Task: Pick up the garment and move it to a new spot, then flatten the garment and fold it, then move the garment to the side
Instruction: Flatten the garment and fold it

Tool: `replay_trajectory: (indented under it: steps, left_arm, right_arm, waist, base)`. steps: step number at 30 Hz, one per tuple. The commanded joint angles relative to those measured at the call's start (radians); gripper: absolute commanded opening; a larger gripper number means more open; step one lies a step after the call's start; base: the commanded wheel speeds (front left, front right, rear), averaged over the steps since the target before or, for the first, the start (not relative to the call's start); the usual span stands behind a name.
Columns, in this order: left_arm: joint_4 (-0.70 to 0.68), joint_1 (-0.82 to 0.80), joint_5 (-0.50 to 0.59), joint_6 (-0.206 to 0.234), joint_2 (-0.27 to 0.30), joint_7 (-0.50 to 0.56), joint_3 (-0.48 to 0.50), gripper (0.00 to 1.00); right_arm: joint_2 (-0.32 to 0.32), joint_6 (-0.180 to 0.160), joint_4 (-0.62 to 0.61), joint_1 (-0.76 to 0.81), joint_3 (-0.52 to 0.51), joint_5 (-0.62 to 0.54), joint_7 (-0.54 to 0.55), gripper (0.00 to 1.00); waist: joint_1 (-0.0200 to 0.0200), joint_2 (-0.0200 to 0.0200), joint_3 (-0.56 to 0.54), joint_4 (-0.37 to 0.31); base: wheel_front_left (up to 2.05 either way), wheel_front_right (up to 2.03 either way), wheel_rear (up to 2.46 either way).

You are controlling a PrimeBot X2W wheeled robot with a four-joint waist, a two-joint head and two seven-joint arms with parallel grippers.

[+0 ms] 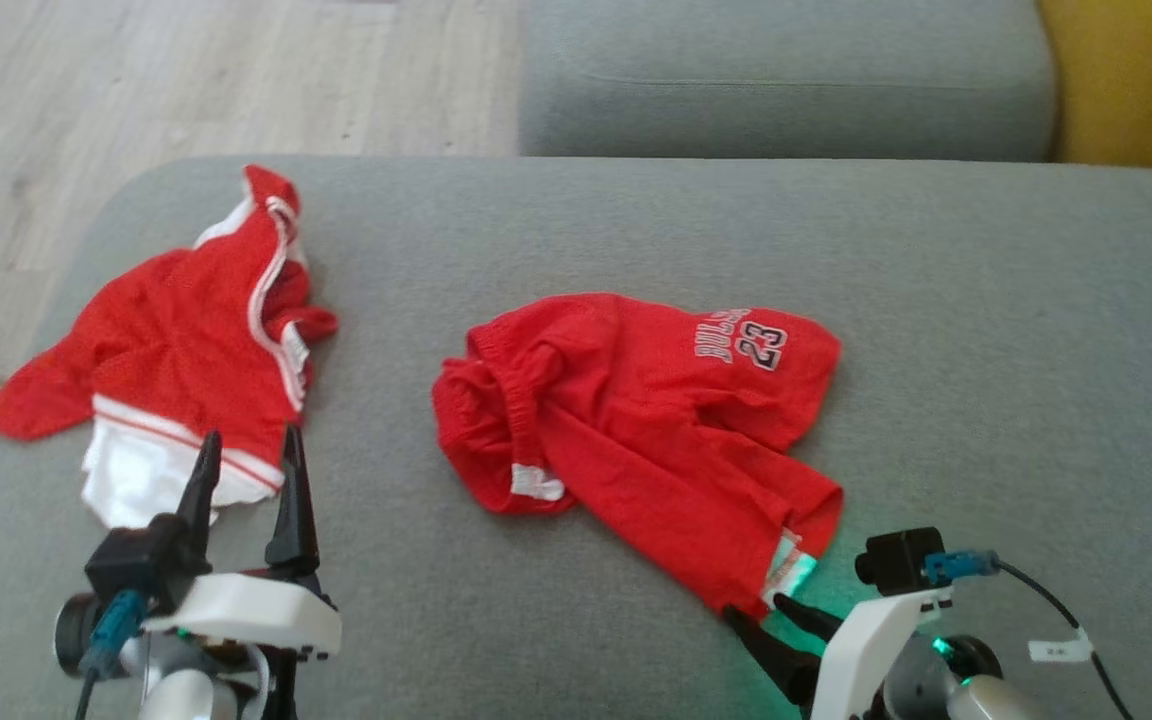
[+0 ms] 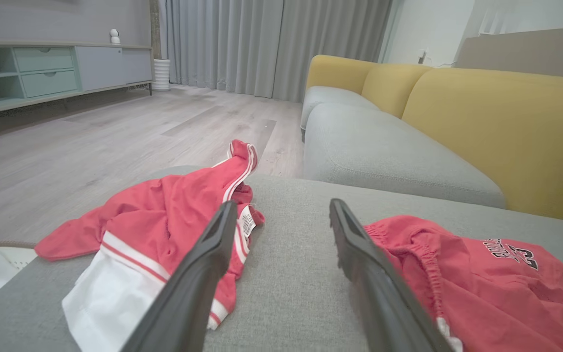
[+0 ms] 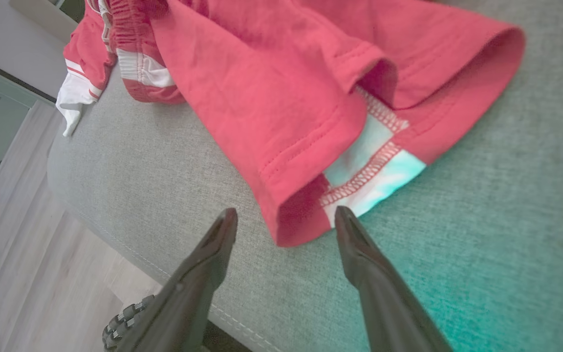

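The red shorts (image 1: 636,400) lie mid-frame on the grey cushion (image 1: 986,300), their long axis slanting down to the lower right. The hem corner (image 3: 301,215) sits just ahead of my right gripper (image 1: 751,604), fingers spread, holding nothing. My left gripper (image 1: 251,434), spread and empty too, is farther off.
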Motion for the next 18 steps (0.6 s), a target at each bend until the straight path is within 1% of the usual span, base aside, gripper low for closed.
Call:
replay_trajectory:
  steps: [1, 5, 6, 7, 8, 13, 16, 18]
  left_arm:
    - [-0.026, -0.022, 0.012, -0.003, 0.001, -0.012, 0.033, 1.00]
    - [-0.019, -0.026, 0.015, -0.010, -0.002, -0.012, 0.033, 1.00]
    - [-0.018, -0.027, 0.016, -0.011, -0.003, -0.012, 0.033, 1.00]
    - [-0.017, -0.027, 0.017, -0.011, -0.004, -0.012, 0.032, 1.00]
    - [-0.016, -0.027, 0.018, -0.011, -0.005, -0.012, 0.032, 1.00]
    - [-0.013, -0.025, 0.020, -0.013, -0.008, -0.012, 0.038, 1.00]
    - [-0.014, -0.023, 0.021, -0.015, -0.009, -0.012, 0.041, 1.00]
    - [-0.016, -0.026, 0.021, -0.016, -0.010, -0.012, 0.041, 1.00]
  right_arm:
    - [0.003, 0.008, -0.020, -0.042, 0.005, 0.018, -0.003, 1.00]
    - [0.011, 0.008, -0.007, -0.048, 0.015, 0.040, -0.024, 1.00]
    - [0.011, 0.008, -0.006, -0.051, 0.019, 0.044, -0.030, 0.95]
    - [0.009, 0.008, -0.004, -0.053, 0.022, 0.049, -0.036, 0.61]
    - [0.006, 0.008, -0.004, -0.056, 0.026, 0.049, -0.045, 0.00]
    - [-0.013, 0.008, -0.035, -0.076, 0.030, 0.062, -0.116, 0.00]
    - [-0.014, 0.008, -0.105, -0.083, 0.014, 0.154, -0.146, 0.00]
    - [-0.035, 0.008, -0.162, -0.101, -0.002, 0.228, -0.147, 0.00]
  waist:
    - [0.0000, 0.0000, 0.005, 0.022]
    - [0.0000, 0.0000, 0.012, 0.050]
    - [0.0000, 0.0000, 0.013, 0.055]
    - [0.0000, 0.0000, 0.013, 0.060]
    - [0.0000, 0.0000, 0.013, 0.063]
    - [0.0000, 0.0000, 0.012, 0.068]
    - [0.0000, 0.0000, 0.015, 0.063]
    - [0.0000, 0.0000, 0.026, 0.055]
  base:
    - [0.00, 0.00, 0.00]
    - [0.00, 0.00, 0.00]
    - [0.00, 0.00, 0.00]
    - [0.00, 0.00, 0.00]
    - [0.00, 0.00, 0.00]
    - [0.00, 0.00, 0.00]
    - [0.00, 0.00, 0.00]
    - [0.00, 0.00, 0.00]
